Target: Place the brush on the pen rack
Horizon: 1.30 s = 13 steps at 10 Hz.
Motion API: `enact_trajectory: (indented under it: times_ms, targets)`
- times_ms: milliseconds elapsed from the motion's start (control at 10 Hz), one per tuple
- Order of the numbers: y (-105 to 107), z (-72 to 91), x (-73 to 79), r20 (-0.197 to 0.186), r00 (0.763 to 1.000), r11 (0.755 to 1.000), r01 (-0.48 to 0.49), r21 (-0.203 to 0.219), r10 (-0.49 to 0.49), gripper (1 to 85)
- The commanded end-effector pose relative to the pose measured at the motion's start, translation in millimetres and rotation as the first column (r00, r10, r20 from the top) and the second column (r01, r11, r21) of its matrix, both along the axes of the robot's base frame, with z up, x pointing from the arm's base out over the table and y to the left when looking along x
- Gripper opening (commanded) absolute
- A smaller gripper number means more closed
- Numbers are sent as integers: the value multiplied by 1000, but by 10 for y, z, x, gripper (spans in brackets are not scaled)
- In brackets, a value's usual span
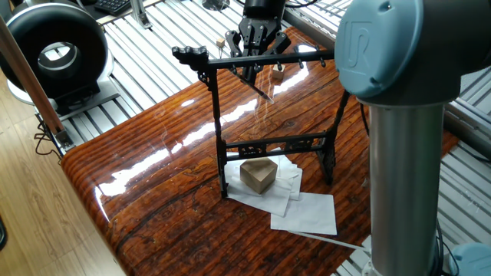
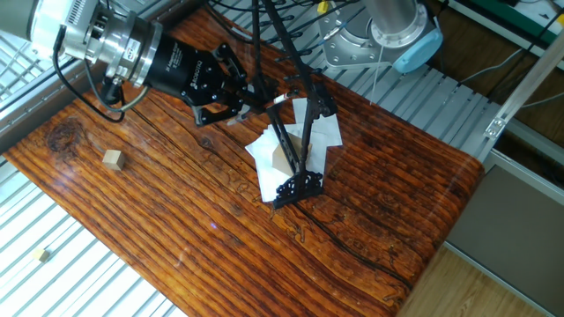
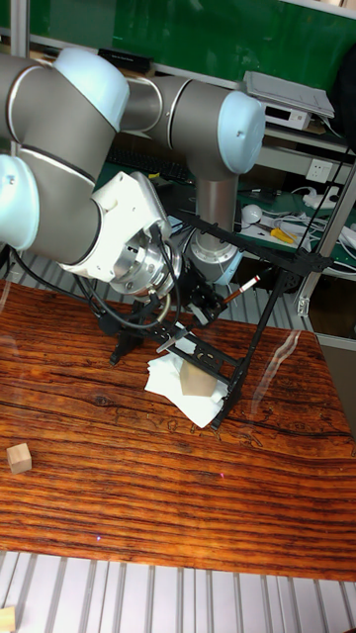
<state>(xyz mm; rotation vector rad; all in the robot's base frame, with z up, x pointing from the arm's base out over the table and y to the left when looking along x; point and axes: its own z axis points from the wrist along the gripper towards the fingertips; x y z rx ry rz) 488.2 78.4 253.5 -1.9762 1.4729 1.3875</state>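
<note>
Now | pincer (image 2: 236, 92) seemingly grasping brush (image 1: 259, 88) | at pen rack (image 1: 268, 142) crossbar

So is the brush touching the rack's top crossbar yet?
Cannot tell. In one fixed view the brush slants down just below the crossbar, held by the gripper, but the two overlap there. The other views are too cluttered to show contact or gap.

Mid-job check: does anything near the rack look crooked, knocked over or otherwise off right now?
The pen rack stands upright on its feet. The brush looks odd: it slants diagonally below the top crossbar instead of hanging straight, with the gripper close behind it. Loose white papers lie askew under the rack, around a tan block.
</note>
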Motion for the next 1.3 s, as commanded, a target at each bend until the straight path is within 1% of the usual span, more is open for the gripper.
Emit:
enact_trajectory:
  times_ms: [0,200,400,500,600,700,800,900,1000,1100,1200]
  targets:
    - [-6,56,-27,5,1000,999,-18,32,18,10]
    - [15,119,-49,-6,1000,998,-19,61,20,10]
    - [32,153,-47,-17,1000,997,-15,77,17,10]
    - [33,149,-37,-25,1000,997,-10,76,12,10]
    - [42,136,-12,-27,1000,998,3,70,-1,10]
    - [-4,-39,77,28,999,1000,18,16,-19,10]
    - [-136,-272,143,88,996,997,17,-71,-11,10]
    - [-171,-291,114,81,997,996,7,-86,0,10]
    - [-149,-254,97,68,998,997,7,-73,-2,10]
    - [-116,-191,71,52,999,999,3,-49,-1,10]
    - [-103,-159,52,43,999,999,-2,-38,4,10]
